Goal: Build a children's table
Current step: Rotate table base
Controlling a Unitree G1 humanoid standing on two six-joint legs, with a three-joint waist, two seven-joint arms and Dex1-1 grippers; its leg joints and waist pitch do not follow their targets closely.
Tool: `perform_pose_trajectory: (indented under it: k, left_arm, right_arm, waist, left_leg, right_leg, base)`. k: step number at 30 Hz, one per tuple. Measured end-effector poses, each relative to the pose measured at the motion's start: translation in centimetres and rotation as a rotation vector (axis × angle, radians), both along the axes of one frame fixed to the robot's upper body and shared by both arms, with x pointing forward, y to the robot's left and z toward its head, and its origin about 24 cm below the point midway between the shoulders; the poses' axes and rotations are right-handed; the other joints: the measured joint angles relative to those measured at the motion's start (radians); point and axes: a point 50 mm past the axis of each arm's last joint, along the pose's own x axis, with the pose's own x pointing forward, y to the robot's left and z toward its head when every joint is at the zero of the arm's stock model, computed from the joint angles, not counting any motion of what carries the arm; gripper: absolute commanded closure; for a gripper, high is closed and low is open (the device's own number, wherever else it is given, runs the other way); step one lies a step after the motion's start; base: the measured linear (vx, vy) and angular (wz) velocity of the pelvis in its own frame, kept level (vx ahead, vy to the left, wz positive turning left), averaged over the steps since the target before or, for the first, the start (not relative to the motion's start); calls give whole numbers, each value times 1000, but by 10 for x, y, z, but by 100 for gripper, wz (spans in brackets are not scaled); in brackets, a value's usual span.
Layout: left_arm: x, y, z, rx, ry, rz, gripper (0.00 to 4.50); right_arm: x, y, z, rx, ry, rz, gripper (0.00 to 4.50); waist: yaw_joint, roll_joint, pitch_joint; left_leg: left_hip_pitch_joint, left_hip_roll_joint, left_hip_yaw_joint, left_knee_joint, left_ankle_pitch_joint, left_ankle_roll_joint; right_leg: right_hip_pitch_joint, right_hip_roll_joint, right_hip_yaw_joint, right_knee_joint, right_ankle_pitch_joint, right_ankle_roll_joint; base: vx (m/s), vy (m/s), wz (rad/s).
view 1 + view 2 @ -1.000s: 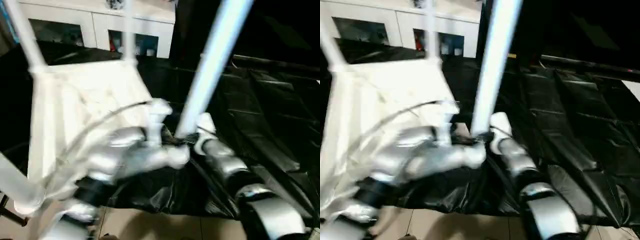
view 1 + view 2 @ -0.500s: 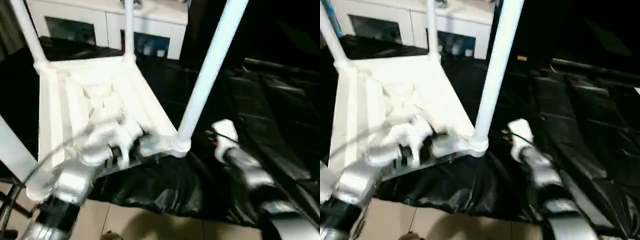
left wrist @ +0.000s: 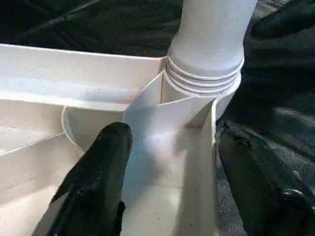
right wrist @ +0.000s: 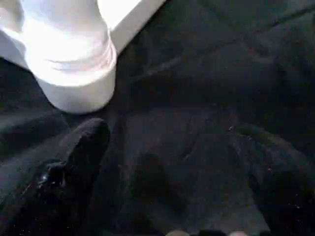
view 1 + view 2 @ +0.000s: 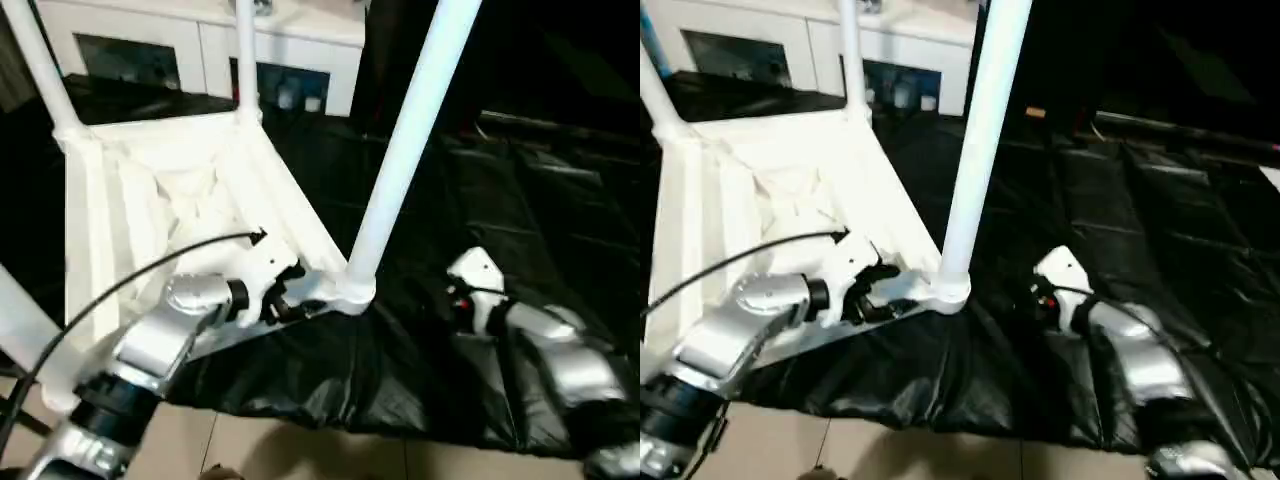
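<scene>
a: a black plastic sheet is spread over the work surface, and a white cabinet with glass doors is seen behind the children's table. where is the table placed?

b: it is laid upside down on the sheet, ribbed underside up, with its near edge over the sheet's front border. round tube legs are seated in the corner sockets; the nearest leg is stood upright in the socket closest to both grippers.

a: how is it described?

b: all white, glossy moulded plastic; a rectangular top with a raised rim, stiffening ribs inside, and rounded sockets with ringed collars where the legs are entered.

a: how is it expected to handle?

b: it is judged light and stiff, being thin hollow plastic, but smooth and likely slippery. the long legs would act as levers, so tipping is a risk if one is pulled high up. the best hold is judged to be the rim wall beside a socket, or a leg low down near its collar.

a: and the grippers?

b: the left gripper is spread apart, one finger inside the rim by the nearest socket and the other outside, the rim wall between them but not clamped. the right gripper is also spread, held over the sheet just beside that socket, nothing pinched.
</scene>
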Motion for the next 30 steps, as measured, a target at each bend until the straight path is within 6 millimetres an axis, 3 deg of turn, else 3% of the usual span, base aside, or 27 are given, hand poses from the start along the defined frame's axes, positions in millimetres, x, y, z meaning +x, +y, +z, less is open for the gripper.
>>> perform_pose_trajectory:
  k: [7, 19, 24, 30]
  left_arm:
    - [-9, -1, -5, 24, 76, -22, 203]
    - [-18, -7, -7, 84, 63, -40, 285]
    - [-14, -7, -8, 60, 87, -31, 329]
    - [-10, 6, -7, 47, 94, -38, 368]
  right_arm:
    - [-5, 2, 13, -8, 5, 68, 0]
    - [-9, 2, 10, -11, 45, 59, 0]
    - [-7, 13, 13, 29, 53, 109, 0]
    - [-2, 40, 14, 64, 40, 194, 0]
  waist:
    - [-3, -2, 0]
    - [-4, -2, -1]
    - [-3, 2, -1]
    - [-5, 0, -1]
  left_leg:
    - [-1, 0, 0, 0, 0, 0]
    - [0, 0, 0, 0, 0, 0]
    - [0, 0, -1, 0, 0, 0]
    - [0, 0, -1, 0, 0, 0]
  right_leg:
    - [0, 0, 0, -1, -2, 3]
    - [1, 0, 0, -1, -2, 4]
    - [1, 0, 0, -1, -2, 4]
    - [2, 0, -1, -1, -2, 3]
  base:
    - [0, 0, 0]
    - [0, 0, 0]
    - [0, 0, 0]
    - [0, 0, 0]
